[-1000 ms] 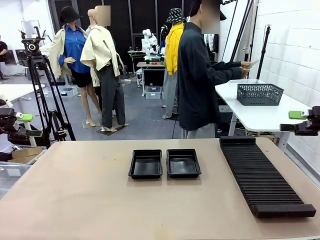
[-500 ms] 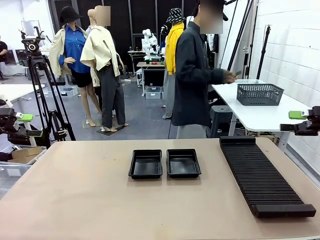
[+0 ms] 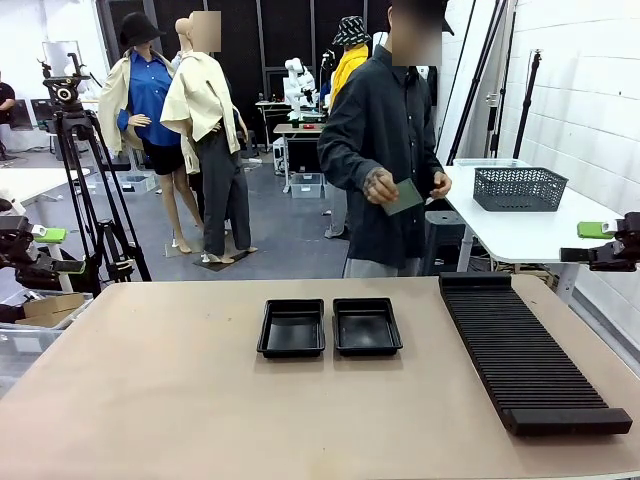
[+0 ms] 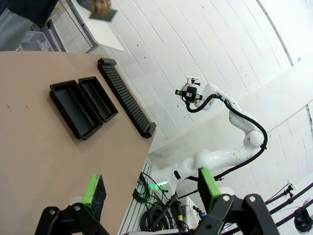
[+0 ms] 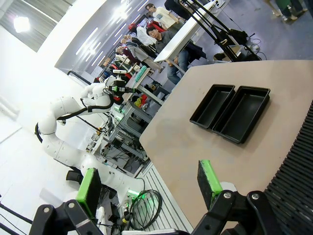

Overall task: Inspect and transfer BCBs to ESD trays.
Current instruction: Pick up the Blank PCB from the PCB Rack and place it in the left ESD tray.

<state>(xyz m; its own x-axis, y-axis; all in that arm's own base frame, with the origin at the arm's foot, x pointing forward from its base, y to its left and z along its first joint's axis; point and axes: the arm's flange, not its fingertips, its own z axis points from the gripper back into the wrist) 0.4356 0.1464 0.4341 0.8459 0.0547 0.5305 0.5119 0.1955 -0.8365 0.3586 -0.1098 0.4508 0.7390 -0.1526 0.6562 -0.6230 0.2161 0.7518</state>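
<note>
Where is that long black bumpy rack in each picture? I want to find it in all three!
Front view: the rack lies on the right side of the table, running from the far edge toward the camera.
Left wrist view: the rack slants through the left half, between the trays and the table's edge.
Right wrist view: the rack runs along the lower right edge.
Shared landmark: the two ESD trays, side by side next to it.
</note>
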